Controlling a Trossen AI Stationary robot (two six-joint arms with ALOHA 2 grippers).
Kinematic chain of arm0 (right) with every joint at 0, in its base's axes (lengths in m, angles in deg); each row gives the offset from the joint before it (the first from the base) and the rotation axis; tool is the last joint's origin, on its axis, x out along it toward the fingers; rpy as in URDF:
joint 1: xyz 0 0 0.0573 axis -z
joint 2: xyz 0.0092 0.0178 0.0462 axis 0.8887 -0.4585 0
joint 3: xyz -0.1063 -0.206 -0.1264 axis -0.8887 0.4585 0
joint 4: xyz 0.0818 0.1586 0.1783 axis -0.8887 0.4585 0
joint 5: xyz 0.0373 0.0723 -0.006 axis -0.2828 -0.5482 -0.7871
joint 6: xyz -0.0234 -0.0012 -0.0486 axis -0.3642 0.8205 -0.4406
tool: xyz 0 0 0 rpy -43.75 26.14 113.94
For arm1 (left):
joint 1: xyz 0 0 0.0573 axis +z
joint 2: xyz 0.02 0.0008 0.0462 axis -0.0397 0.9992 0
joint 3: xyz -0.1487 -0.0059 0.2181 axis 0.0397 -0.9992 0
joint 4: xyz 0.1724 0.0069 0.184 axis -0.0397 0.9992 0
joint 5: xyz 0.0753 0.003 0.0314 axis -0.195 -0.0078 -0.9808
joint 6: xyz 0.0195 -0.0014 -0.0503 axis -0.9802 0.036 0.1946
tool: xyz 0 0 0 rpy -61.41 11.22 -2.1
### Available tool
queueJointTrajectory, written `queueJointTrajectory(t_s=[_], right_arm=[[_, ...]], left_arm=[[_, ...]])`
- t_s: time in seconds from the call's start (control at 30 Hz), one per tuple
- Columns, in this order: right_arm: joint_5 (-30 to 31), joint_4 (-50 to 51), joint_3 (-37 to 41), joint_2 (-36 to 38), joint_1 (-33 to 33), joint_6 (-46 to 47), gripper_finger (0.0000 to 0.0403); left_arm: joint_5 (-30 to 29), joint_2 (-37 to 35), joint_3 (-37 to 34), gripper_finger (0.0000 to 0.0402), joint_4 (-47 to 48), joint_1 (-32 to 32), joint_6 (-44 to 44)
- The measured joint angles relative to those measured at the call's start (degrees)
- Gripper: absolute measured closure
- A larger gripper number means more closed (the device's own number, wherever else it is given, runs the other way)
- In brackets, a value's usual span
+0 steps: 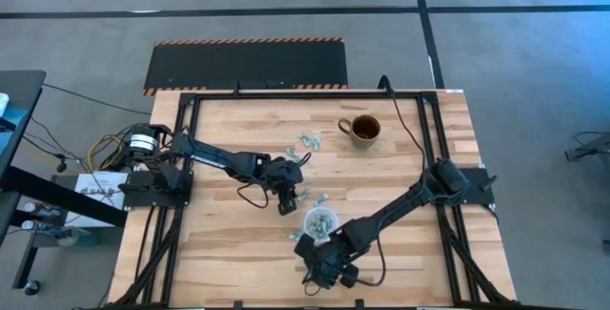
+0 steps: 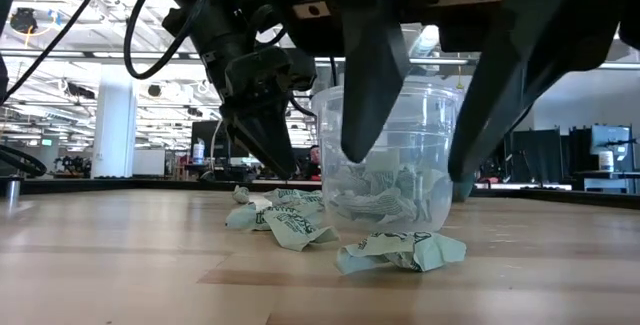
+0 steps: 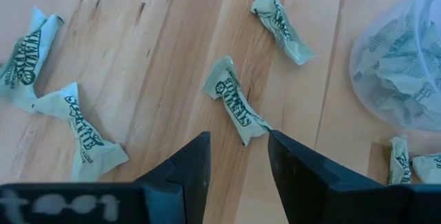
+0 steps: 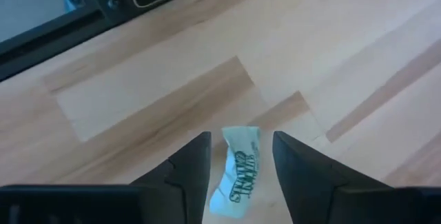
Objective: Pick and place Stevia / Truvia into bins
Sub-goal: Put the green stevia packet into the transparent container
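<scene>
The clear cup (image 1: 320,222) stands near the table's middle with several green-and-white sachets inside it (image 2: 385,200). Loose sachets lie on the wood around it. My right gripper (image 4: 241,162) hangs open on the cup's near side. Its fingers stand on either side of one sachet (image 4: 238,172), which lies flat on the table (image 2: 400,250), and their tips are above it. My left gripper (image 3: 238,151) is open on the cup's left, tipped down over a sachet (image 3: 234,100) that lies just ahead of its fingertips. Other sachets (image 3: 79,127) lie nearby.
A brown mug (image 1: 364,129) stands at the far right, with two sachets (image 1: 307,141) to its left. The table's black frame rail (image 4: 103,17) runs along the near edge ahead of the right gripper. Bare wood lies to the near left and near right.
</scene>
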Motion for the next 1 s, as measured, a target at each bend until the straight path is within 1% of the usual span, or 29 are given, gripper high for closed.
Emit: queueJointTrajectory(t_s=[0.13,0.3,0.43,0.8,1.0], right_arm=[[-2.0,-0.1,0.0,-0.4,0.0,-2.6,0.0264],[-2.5,0.2,0.0,-2.5,0.0,-3.8,0.0273],[-2.2,0.6,0.0,-2.7,0.0,-5.5,0.0276],[-2.5,0.7,0.0,-2.7,2.7,-5.7,0.0276],[-2.7,0.1,-0.1,-3.5,3.0,-5.9,0.0276]], left_arm=[[0.0,0.0,0.0,0.0268,-0.1,0.0,0.0],[0.0,0.0,0.0,0.0268,-0.1,0.0,0.0],[0.0,0.0,0.0,0.0268,-0.1,0.0,0.0],[-0.1,0.0,0.0,0.0268,-0.1,0.0,0.3],[-0.2,0.0,0.0,0.0268,-0.1,0.0,0.2]])
